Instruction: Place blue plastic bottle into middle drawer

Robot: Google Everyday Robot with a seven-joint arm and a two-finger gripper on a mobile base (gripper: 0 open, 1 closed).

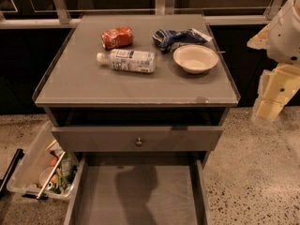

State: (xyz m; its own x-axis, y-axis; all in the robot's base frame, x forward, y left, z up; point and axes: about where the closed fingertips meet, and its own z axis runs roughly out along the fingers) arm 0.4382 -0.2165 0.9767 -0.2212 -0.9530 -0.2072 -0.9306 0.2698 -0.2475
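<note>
Camera view. The cabinet top (pixel 93 86) carries four items. The bowl (pixel 195 58) serves as reference.

The blue plastic bottle (pixel 126 60) lies on its side just left of the bowl, apart from it, with its white cap pointing away from the bowl. Lying flat, it appears stable, though its round body could roll if nudged across its axis. A crushed red can (pixel 117 37) lies left of the bowl and farther back, near the bottle without clearly touching it. A crumpled blue-white wrapper (pixel 177 37) sits directly behind the bowl, close to its rim.

The middle drawer (pixel 173 198) stands pulled out below and in front of the bowl, floor bare, evidently ready to receive the bottle. Between it and the bowl's level, a drawer front (pixel 93 138) with a round knob (pixel 138 142) sits close to the cabinet body.

The gripper (pixel 271 108) hangs to the right of the bowl, off the cabinet's side and well apart from the bottle. It does not hold the bottle; it is fully open. Judgement: the pick has not begun. The bowl lies between gripper and bottle, so the approach needs to clear it.
</note>
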